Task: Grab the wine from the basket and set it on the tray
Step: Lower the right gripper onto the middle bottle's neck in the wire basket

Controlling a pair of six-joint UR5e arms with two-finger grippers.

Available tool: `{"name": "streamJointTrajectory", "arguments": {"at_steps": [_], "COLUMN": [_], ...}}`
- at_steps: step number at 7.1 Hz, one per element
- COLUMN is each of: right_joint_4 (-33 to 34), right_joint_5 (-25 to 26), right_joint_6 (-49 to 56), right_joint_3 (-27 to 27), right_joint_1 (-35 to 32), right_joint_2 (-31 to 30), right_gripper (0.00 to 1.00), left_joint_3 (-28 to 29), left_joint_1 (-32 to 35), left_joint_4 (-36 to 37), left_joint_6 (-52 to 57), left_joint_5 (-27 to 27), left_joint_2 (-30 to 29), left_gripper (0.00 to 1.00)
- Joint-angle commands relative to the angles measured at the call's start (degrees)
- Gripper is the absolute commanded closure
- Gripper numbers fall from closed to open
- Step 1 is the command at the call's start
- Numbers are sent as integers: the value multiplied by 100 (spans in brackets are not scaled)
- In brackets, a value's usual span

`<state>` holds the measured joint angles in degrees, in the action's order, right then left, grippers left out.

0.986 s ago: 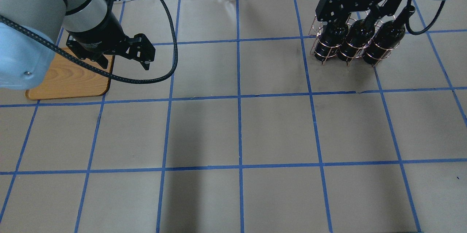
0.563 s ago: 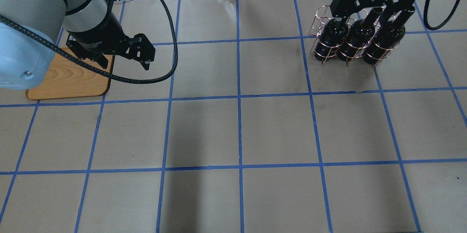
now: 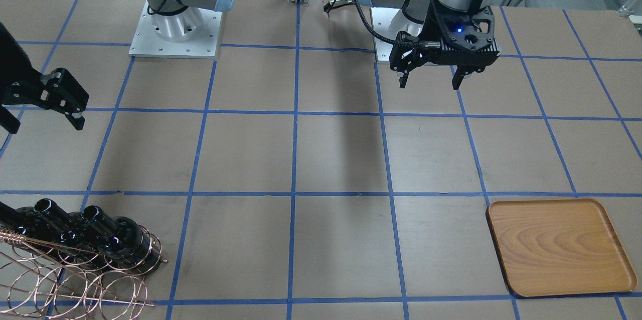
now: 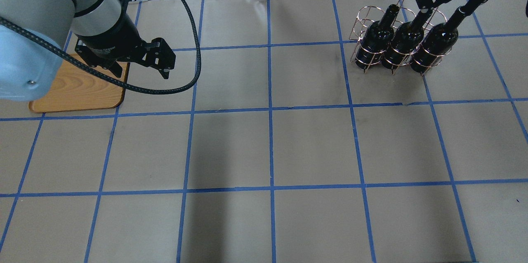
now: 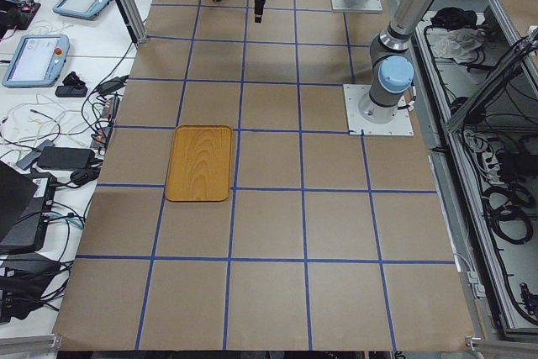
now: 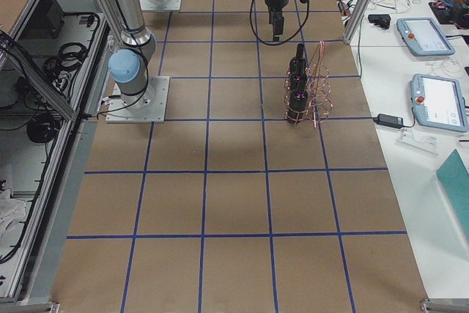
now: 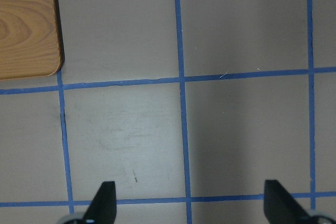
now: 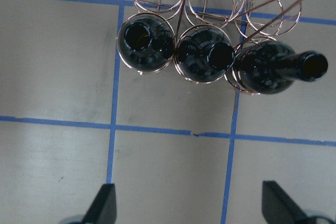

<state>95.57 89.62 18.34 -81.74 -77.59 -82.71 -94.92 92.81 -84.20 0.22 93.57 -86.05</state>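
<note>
Over the counter's far right corner: seeing right claw hung above the basket, jaws spread wide, gripping nothing. Probably parked high to line up on a neck before dropping. Can't call the target bottle from these views (going by the wrist view, closest to the middle one, though offset toward the robot).

Counting three wine bottles in the basket, all upright, mouths open and facing up, each seated in its own ring, side by side in the row nearest the robot. Sensible storage: bodies hugged by wire, only necks left free. Expect a neck grasp plus a straight vertical pull. Risks, as a guess: slip on glossy glass, or a snag on thin wire lifting the whole basket.

Remaining rings on the operators' side: empty.

Far across at the left end, well apart from the basket: wooden tray flat on the counter, nothing in it. Left claw hovering above the counter near the tray's corner, released as well, nothing between the jaws. Reads as waiting on a hand-over or keeping clear; can't tell which.

No wine on the tray yet; all three in the basket.
</note>
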Motion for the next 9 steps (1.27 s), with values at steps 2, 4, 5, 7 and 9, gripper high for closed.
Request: {"name": "streamJointTrajectory", "arguments": {"at_steps": [2, 4, 5, 7, 9], "right_joint_4": [506, 830, 1014, 1278, 1402], "right_joint_5": [-14, 21, 12, 12, -6], "right_joint_6": [74, 83, 56, 56, 38], "right_joint_3": [0, 0, 0, 0, 0], "right_joint_1": [42, 42, 42, 42, 42], "right_joint_2": [534, 825, 965, 1151, 1222], "right_gripper": [18, 18, 18, 18, 25], "left_joint_3": [0, 0, 0, -9, -9], "left_joint_1": [0, 0, 0, 0, 9], "left_joint_4": [0, 0, 0, 0, -9], "left_joint_6": [5, -4, -4, -4, 5], "left_joint_5": [3, 3, 3, 12, 12], "left_joint_2": [0, 0, 0, 0, 0], "left_gripper": [0, 0, 0, 0, 0]}}
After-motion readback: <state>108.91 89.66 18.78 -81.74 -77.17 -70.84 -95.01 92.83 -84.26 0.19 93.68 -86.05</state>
